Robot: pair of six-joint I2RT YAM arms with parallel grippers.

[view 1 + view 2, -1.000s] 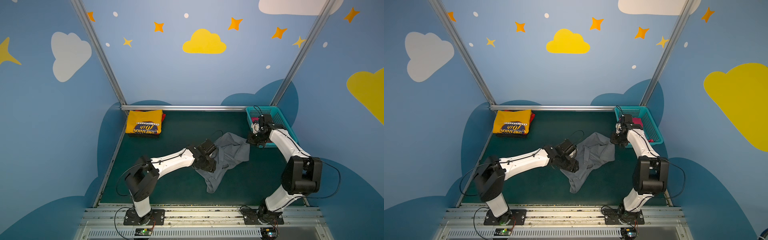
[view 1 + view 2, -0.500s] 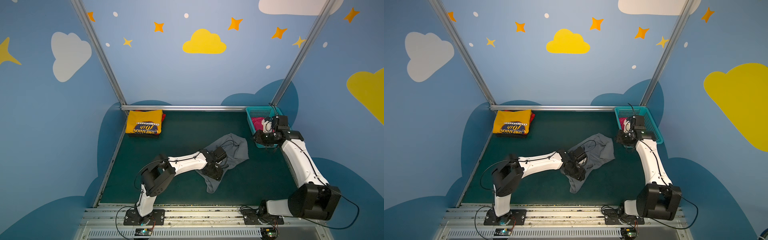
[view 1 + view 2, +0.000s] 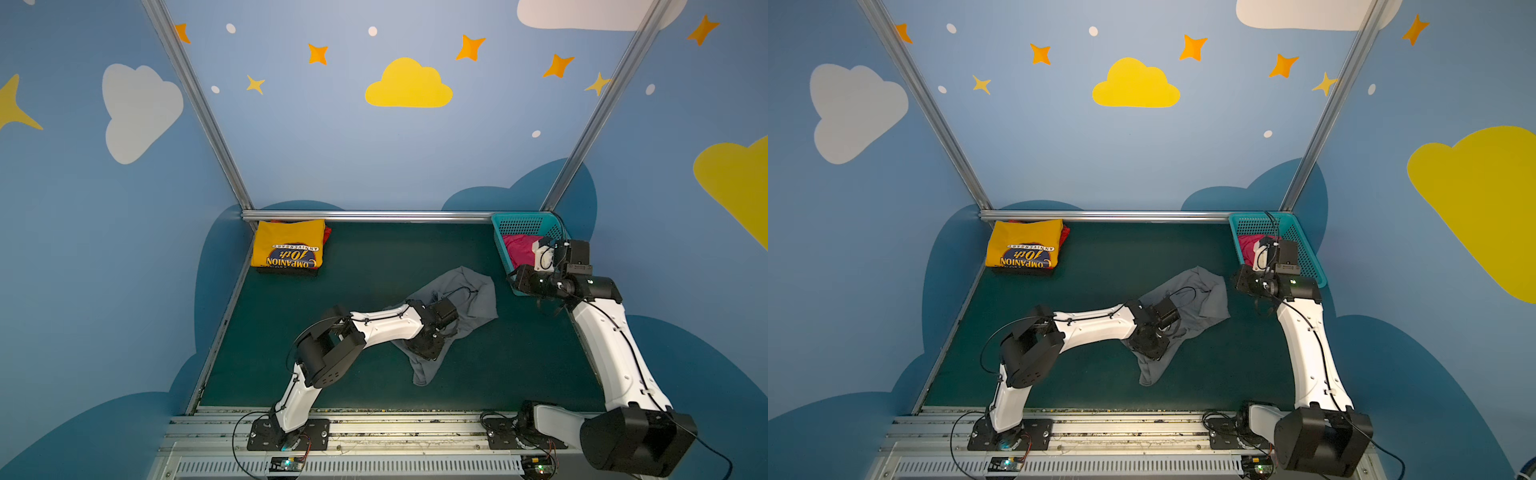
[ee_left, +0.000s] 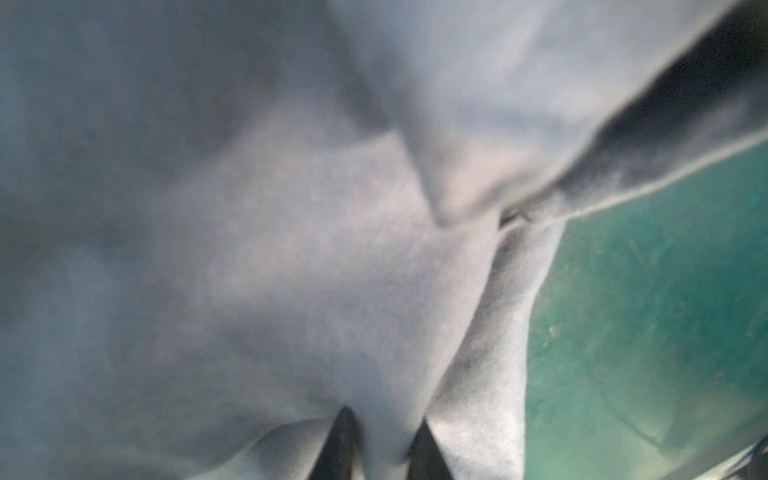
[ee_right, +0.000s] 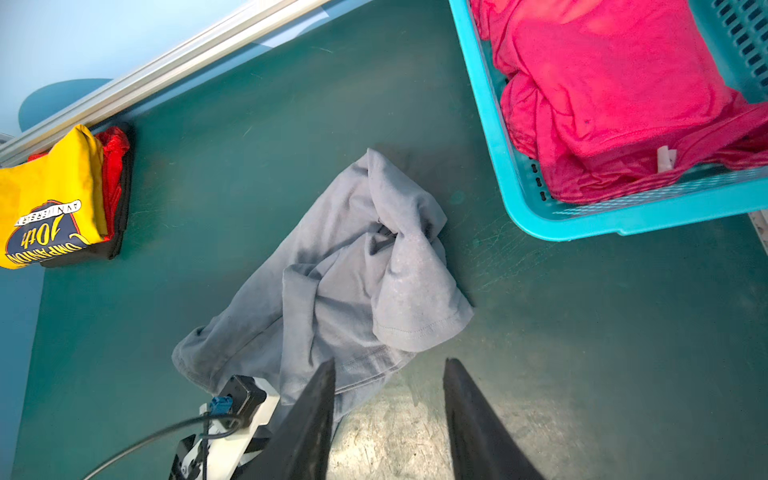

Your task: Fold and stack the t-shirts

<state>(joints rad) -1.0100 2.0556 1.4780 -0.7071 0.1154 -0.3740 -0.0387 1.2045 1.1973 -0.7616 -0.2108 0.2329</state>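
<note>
The slate-grey t-shirt (image 3: 469, 299) lies crumpled on the green mat (image 3: 374, 257), near the teal basket (image 3: 523, 224) but not touching it. The left gripper (image 4: 384, 419) pinches a fold of it, on the part farthest from the basket. The magenta-pink t-shirt (image 5: 602, 83) is heaped inside the basket. The yellow t-shirt (image 3: 289, 247) lies folded, print up, well apart from the basket, along the same back rail (image 3: 374, 215). The right gripper (image 5: 388, 365) hovers beside the basket's near end, fingers spread, holding nothing.
</note>
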